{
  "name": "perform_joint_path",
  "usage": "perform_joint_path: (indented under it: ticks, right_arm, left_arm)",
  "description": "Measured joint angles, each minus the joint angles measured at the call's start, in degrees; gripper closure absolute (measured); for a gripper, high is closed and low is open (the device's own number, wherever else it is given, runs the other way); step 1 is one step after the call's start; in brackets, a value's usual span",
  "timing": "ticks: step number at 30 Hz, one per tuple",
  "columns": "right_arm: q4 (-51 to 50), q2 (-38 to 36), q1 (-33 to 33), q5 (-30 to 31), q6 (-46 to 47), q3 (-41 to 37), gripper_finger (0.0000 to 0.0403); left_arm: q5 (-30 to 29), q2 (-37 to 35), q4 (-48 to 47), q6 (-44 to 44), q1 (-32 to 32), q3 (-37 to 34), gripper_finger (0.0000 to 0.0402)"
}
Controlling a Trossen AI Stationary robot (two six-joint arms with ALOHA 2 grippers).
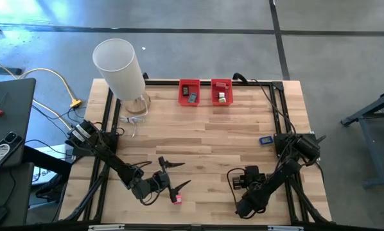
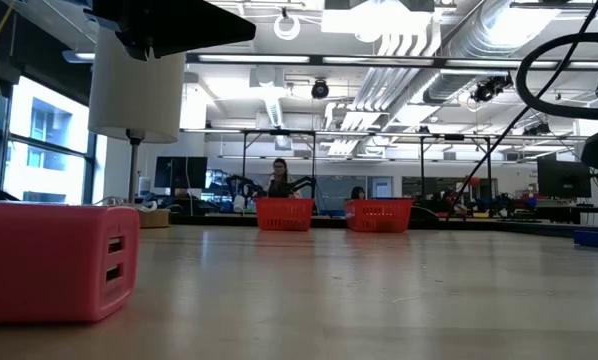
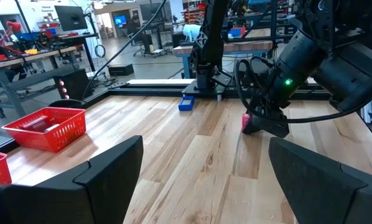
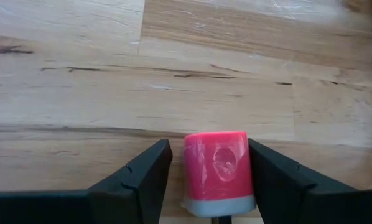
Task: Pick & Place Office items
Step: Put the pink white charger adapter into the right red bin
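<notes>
My right gripper (image 4: 209, 177) is part open around a small pink piece with a grey end (image 4: 216, 168), near the table's front right (image 1: 242, 179). In the left wrist view the piece (image 3: 246, 121) shows at the tips of the right gripper, low over the wood. My left gripper (image 1: 181, 174) stands open at the front centre, fingers level, with nothing between them (image 3: 204, 180). A second pink block (image 1: 176, 199) with two slots (image 2: 54, 262) rests flat on the table just nearer than the left gripper. A blue piece (image 1: 265, 140) lies flat at the right. My right gripper has the pink piece between its two fingers, which stand at its two opposite sides (image 4: 245, 163). The fingers slant steeply down from above. The grey end points back toward the wrist. Whether the piece rests on the wood or hangs just clear I cannot tell.
Two red bins (image 1: 189, 92) (image 1: 221, 92) with small pieces in them stand at the far edge. A tall white cylinder (image 1: 118, 67) stands at the far left corner. Bare wood lies between the arms and the bins. People sit in the room beyond.
</notes>
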Motion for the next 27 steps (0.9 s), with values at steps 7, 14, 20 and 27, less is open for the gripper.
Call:
perform_joint_path:
  ticks: [7, 14, 20, 27]
  right_arm:
    - [-0.05, -0.06, -0.06, -1.17, -5.12, 0.09, 0.0208]
    - [0.61, 0.07, 0.35, -0.07, -4.62, 0.02, 0.0208]
    - [1.04, 0.11, 0.71, 0.29, -4.38, 0.02, 0.0236]
    - [1.22, 0.13, 0.74, 0.39, -4.84, 0.04, 0.0282]
  left_arm:
    - [-0.02, 0.00, -0.02, 0.00, -0.32, 0.00, 0.0062]
    - [0.00, 0.00, -0.02, 0.01, -0.52, 0.00, 0.0062]
    - [0.00, 0.00, -0.01, 0.02, -0.52, 0.00, 0.0062]
    - [-0.02, 0.00, -0.01, 0.02, -0.52, 0.00, 0.0062]
